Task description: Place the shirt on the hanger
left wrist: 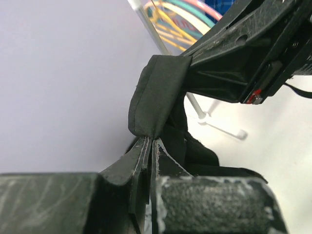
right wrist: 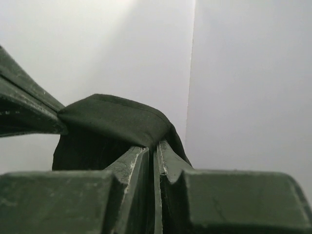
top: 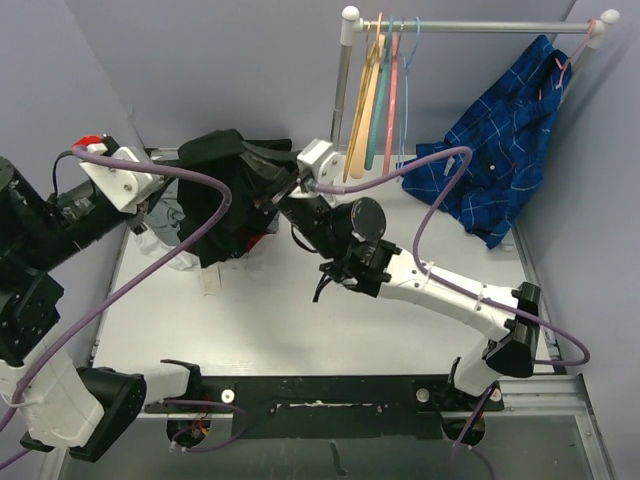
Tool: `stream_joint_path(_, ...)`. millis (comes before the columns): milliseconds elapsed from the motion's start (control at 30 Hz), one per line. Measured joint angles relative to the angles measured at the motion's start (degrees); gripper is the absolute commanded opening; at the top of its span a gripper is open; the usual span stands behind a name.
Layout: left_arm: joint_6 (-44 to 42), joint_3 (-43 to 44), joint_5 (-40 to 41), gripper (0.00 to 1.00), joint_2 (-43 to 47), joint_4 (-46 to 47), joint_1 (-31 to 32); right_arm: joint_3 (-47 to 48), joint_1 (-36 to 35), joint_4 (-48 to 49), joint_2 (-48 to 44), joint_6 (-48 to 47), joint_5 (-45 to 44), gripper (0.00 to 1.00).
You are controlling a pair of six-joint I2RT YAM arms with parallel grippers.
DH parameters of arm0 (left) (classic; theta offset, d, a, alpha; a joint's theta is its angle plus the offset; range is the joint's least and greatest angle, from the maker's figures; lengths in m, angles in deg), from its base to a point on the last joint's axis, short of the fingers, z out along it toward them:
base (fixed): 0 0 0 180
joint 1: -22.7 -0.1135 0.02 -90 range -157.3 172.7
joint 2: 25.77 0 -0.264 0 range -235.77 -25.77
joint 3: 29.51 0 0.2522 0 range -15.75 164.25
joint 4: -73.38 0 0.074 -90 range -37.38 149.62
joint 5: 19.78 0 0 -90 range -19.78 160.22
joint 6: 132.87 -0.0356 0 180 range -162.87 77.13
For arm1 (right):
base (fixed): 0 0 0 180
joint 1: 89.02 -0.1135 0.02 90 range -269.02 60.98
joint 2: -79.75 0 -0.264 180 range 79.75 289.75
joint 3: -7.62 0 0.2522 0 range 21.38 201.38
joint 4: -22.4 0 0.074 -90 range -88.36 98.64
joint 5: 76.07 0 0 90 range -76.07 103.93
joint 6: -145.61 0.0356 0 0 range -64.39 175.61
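Both of my grippers are clamped on the shirt [top: 215,200].

Left gripper [left wrist: 150,146]: jaws pressed together on a fold of black cloth, bottom centre of the left wrist view.

Right gripper [right wrist: 155,151]: closed on the same fold, just beside the left one.

The shirt hangs bunched from the two grips in the upper left of the top view, above the worktop [top: 300,310].

The hanger [top: 404,110] hangs on the rail [top: 470,27], upper right, well apart from the shirt.
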Motion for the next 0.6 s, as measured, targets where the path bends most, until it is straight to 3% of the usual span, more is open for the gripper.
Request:
stream_joint_path(167,1.44,7.06,-0.33,0.00,-3.13,2.93,0.02,12.48,-1.09,-13.90,-0.02,-0.39,-0.96,0.00)
stream_joint_path(333,2.67,2.71,-1.16,0.00,-3.78,6.82,0.07,14.58,-2.47,-25.73,-3.17,0.31,-5.90,0.00)
stream_joint_path(500,4.33,-16.20,-5.88,0.00,-2.34,11.63,1.51,-2.47,-3.06,-35.12,-15.58,5.03,-15.41,0.00)
stream_joint_path(600,5.60,-31.08,-6.49,0.00,-1.62,13.97,2.78,-16.83,-2.99,-43.32,-23.65,13.27,-23.80,0.00)
